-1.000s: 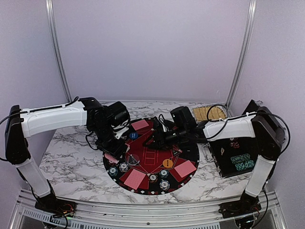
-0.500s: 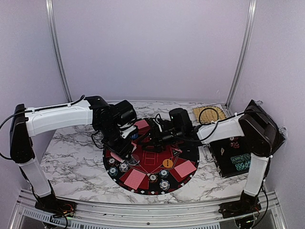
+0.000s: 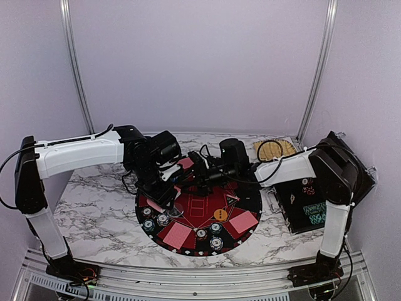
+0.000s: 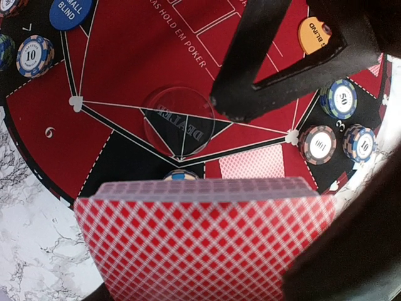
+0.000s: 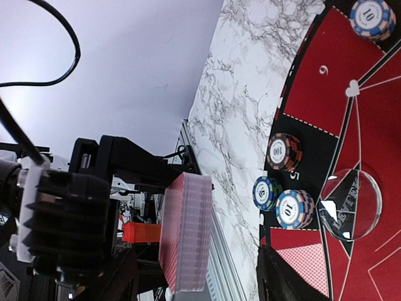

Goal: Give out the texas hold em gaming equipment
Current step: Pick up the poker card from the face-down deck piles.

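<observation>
My left gripper (image 3: 166, 190) is shut on a deck of red-backed playing cards (image 4: 203, 238), held on edge above the mat's left side. My right gripper (image 3: 192, 176) is open just to the deck's right, and its black fingers (image 4: 247, 69) reach in over the mat. In the right wrist view the deck (image 5: 185, 232) stands ahead of the open right gripper (image 5: 200, 282). Chip stacks (image 4: 318, 144) (image 5: 294, 209), a clear dealer button (image 4: 180, 119), a blue button (image 4: 70, 11) and an orange button (image 3: 220, 214) lie on the mat. Dealt cards (image 3: 177, 235) (image 3: 243, 221) lie face down.
The round black-and-red mat (image 3: 254, 199) covers the middle of the marble table (image 3: 94, 213). An open black case (image 3: 307, 207) stands at the right. A yellow patterned pad (image 3: 274, 148) with a cable on it lies at the back right.
My right arm has reached left across the mat toward the deck, and its jaws have spread wider. The left gripper with the deck has shifted slightly right.
</observation>
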Available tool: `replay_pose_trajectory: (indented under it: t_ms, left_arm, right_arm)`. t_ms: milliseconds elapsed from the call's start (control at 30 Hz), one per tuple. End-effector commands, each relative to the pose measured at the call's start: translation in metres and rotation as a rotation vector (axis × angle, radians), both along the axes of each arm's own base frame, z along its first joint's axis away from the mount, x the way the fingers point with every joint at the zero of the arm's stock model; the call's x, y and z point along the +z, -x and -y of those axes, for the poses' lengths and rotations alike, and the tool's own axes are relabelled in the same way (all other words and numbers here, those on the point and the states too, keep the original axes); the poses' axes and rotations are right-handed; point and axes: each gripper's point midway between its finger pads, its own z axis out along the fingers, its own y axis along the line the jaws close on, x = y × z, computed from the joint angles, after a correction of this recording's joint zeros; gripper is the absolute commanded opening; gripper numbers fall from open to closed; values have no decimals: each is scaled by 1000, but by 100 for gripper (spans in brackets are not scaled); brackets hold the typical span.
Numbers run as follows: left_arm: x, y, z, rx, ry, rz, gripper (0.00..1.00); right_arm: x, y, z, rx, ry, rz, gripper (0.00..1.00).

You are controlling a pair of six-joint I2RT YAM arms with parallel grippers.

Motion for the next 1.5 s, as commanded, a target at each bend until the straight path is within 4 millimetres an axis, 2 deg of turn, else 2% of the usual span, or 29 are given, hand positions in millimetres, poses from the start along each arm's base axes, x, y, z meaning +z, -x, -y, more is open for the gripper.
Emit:
replay_pose_trajectory:
  t_ms: [0, 367, 533, 667, 767, 1067, 1467]
  left_arm:
    - [9, -2, 7, -20, 22, 9, 38]
    - [9, -1, 7, -25, 21, 8, 38]
    - [11, -1, 6, -21, 22, 13, 38]
    - [12, -1, 5, -19, 24, 15, 38]
    - [12, 0, 5, -19, 25, 13, 38]
    - [11, 1, 3, -16, 22, 11, 38]
    - [9, 3, 2, -12, 18, 2, 38]
  right_arm:
    - [5, 5, -15, 37, -26, 10, 63]
    - [-3, 15, -33, 63, -17, -2, 63]
    - [-13, 13, -33, 53, 14, 7, 62]
    - [-20, 10, -28, 40, 39, 7, 52]
    - [-23, 6, -22, 18, 55, 15, 51]
    - [-19, -4, -11, -20, 68, 41, 46]
    - [-5, -6, -5, -34, 56, 66, 44]
